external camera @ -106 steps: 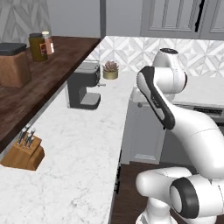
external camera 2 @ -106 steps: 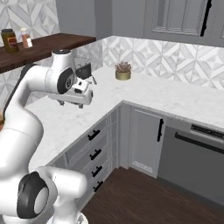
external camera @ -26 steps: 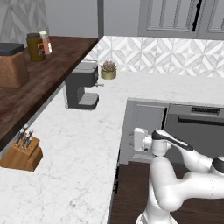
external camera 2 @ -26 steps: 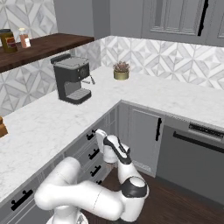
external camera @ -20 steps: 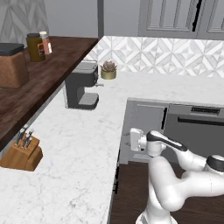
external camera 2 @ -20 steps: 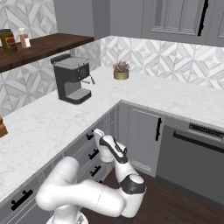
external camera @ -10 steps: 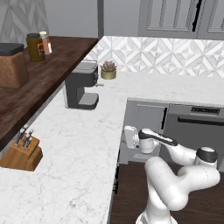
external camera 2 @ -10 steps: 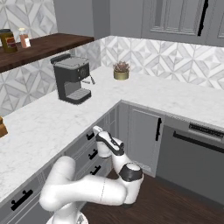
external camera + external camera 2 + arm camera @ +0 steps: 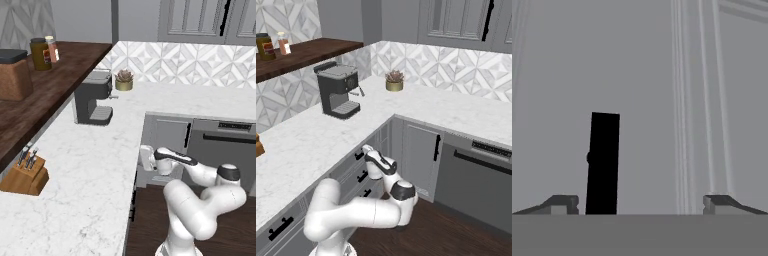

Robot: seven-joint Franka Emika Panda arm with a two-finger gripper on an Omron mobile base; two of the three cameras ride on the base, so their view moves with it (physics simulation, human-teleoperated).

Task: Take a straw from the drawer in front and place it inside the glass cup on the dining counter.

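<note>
Grey cabinet fronts run beneath the white marble-patterned counter [image 9: 95, 165], and the white arm reaches low toward them, its gripper [image 9: 365, 150] right up against the top drawer [image 9: 351, 167] of the stack just under the counter edge. In the hand view the two dark fingertips [image 9: 562, 204] stand far apart at the bottom, jaws spread wide and a black bar handle [image 9: 603, 164] on the plain grey drawer front sits just inside the left tip; whether a finger touches the handle I cannot tell. The drawer is closed, so no straw can be seen. In the left base view the gripper [image 9: 144, 159] sits close to the cabinet face below the counter's corner. On the counter stand a dark coffee machine [image 9: 93, 103], a small potted plant [image 9: 124, 80] near the patterned backsplash, and a wooden knife block [image 9: 25, 175] nearer the camera. A dark wooden shelf [image 9: 45, 95] carries jars [image 9: 39, 53] and a brown box [image 9: 14, 74].
</note>
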